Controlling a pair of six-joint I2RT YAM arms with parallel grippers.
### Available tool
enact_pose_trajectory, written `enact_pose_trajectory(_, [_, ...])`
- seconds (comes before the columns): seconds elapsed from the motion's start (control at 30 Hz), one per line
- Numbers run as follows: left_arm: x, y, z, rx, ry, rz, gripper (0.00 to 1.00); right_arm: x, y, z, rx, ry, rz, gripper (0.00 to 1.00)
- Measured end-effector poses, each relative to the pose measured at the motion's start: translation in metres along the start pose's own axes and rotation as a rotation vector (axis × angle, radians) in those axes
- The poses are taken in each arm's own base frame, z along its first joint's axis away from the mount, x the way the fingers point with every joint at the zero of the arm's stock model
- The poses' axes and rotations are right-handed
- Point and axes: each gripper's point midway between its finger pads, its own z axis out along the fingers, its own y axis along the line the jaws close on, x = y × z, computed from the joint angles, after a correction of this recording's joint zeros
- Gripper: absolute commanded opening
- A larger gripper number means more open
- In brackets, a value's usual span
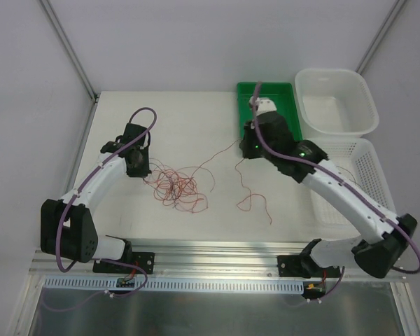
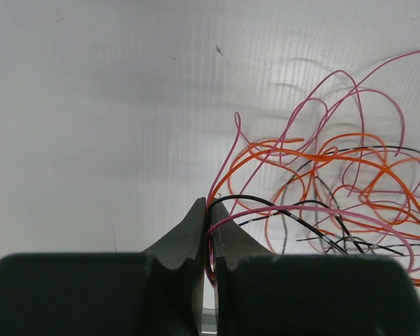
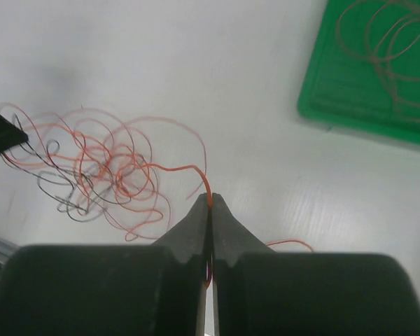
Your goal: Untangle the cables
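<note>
A tangle of thin red, orange and black cables lies on the white table left of centre. My left gripper is at the tangle's left edge. In the left wrist view it is shut on several strands, pink-red, orange and black, and the loops spread to its right. My right gripper is near the green tray's front edge. In the right wrist view it is shut on one orange-red cable that leads back to the tangle. A loose red strand trails below it.
A green tray at the back holds another coiled red cable. A white tub and a white mesh basket stand at the right. A metal rail runs along the near edge.
</note>
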Motion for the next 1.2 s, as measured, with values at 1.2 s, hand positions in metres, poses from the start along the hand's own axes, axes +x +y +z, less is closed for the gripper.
enact_pose_trajectory(1.2, [-0.1, 0.033, -0.092, 0.0, -0.299, -0.197, 0.0, -0.105, -0.066, -0.153, 0.037, -0.424, -0.052, 0.01])
